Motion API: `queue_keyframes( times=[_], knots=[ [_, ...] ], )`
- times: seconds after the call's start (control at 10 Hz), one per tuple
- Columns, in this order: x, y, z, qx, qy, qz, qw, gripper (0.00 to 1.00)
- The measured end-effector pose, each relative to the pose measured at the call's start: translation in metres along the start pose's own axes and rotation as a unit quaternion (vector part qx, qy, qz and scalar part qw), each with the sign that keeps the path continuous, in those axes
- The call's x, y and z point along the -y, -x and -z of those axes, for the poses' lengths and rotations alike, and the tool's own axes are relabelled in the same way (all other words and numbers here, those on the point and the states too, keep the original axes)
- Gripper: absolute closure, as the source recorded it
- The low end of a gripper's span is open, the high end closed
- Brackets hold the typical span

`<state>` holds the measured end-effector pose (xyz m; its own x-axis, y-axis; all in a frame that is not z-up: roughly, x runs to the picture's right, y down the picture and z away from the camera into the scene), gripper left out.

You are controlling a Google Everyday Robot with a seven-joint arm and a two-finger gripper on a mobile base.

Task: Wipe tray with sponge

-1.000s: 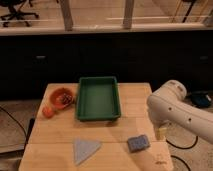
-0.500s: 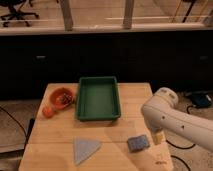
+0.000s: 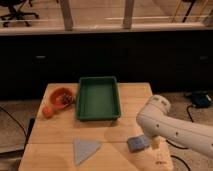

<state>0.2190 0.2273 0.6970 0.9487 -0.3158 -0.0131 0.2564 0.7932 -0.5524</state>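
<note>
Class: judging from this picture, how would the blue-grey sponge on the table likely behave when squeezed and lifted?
The sponge is a small block, so probably light. It lies flat on the wooden table, so unlikely to roll. The end effector sits beside its right edge.

light: dim and warm on the table (image 3: 131, 102) | bright strip (image 3: 97, 14) at 12 o'clock | dark wall (image 3: 100, 57) below it | gripper (image 3: 154, 142) at 5 o'clock, shaded by the arm (image 3: 172, 129)
</note>
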Motion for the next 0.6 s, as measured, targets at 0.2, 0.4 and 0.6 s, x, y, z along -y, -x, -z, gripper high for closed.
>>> queue_keyframes(
  times=[0.2,0.4,0.6],
  knots=[
    [-0.001,0.007,-0.006,0.000,0.000,0.013,0.9999,0.20],
    [-0.002,0.012,-0.013,0.004,0.000,0.022,0.9997,0.20],
    [-0.004,0.016,-0.020,0.009,-0.002,0.031,0.9995,0.20]
  ],
)
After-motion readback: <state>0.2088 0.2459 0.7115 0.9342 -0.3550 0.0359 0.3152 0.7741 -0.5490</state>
